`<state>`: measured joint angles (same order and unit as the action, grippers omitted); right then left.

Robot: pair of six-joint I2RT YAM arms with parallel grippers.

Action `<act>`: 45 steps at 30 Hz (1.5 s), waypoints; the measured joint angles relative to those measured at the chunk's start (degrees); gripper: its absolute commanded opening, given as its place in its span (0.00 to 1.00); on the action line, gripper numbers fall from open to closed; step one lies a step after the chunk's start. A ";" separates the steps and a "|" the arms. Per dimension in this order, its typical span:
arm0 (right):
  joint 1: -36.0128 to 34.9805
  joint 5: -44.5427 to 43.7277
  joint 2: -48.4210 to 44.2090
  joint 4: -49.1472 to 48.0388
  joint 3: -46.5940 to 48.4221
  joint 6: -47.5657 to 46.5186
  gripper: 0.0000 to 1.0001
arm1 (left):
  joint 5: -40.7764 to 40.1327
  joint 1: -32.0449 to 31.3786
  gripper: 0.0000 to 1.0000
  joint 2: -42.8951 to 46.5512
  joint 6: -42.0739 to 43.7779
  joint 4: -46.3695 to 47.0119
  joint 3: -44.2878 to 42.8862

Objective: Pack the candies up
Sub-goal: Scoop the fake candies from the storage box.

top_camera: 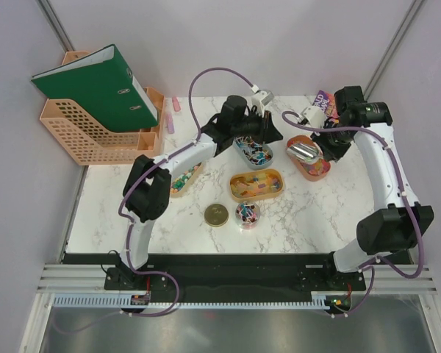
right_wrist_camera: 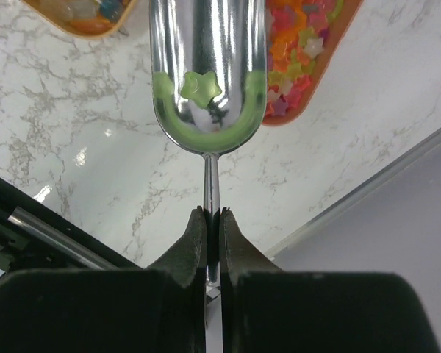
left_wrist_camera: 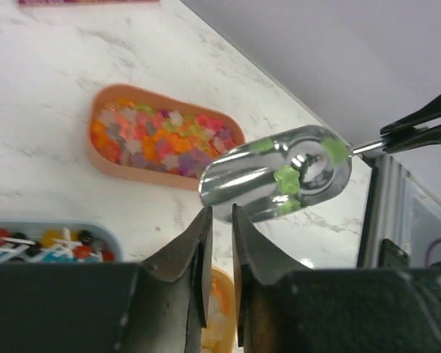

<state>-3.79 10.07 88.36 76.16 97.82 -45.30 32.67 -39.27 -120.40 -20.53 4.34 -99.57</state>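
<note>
Right pincer [right_wrist_camera: 212, 215] grips scoop [right_wrist_camera: 206, 51] — one green candy [right_wrist_camera: 200, 87] inside.

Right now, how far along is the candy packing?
Done: round tin holds mixed candies, gold lid off beside it. In hand: right gripper shut on the handle of the silver scoop, a green star candy in it, by the orange tray of star candies. Left gripper empty, slightly open. To do, probably: tip that candy into the tin, fit the lid.

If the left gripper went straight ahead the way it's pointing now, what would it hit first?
Probably the silver metal scoop carrying a green star candy, just ahead of the left gripper; depth is hard to judge.
</note>
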 measured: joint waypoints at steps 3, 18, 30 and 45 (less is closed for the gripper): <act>1.49 -2.89 2.99 0.98 -0.48 0.04 0.00 | -3.15 0.92 0.26 0.15 4.20 -1.68 -3.34; 3.39 -15.06 15.17 1.03 1.62 0.35 0.00 | -3.89 9.75 0.25 7.37 6.58 -5.18 11.89; 3.50 -19.34 21.92 1.40 4.13 2.56 0.00 | -2.10 9.44 0.24 8.07 6.56 -5.09 14.05; 1.27 -21.92 36.37 2.12 18.80 6.58 0.00 | -1.51 9.94 0.24 12.11 6.56 -5.03 21.35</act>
<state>-2.52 -11.86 124.73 78.28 116.62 -38.72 31.16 -29.32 -108.29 -13.98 -0.69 -78.22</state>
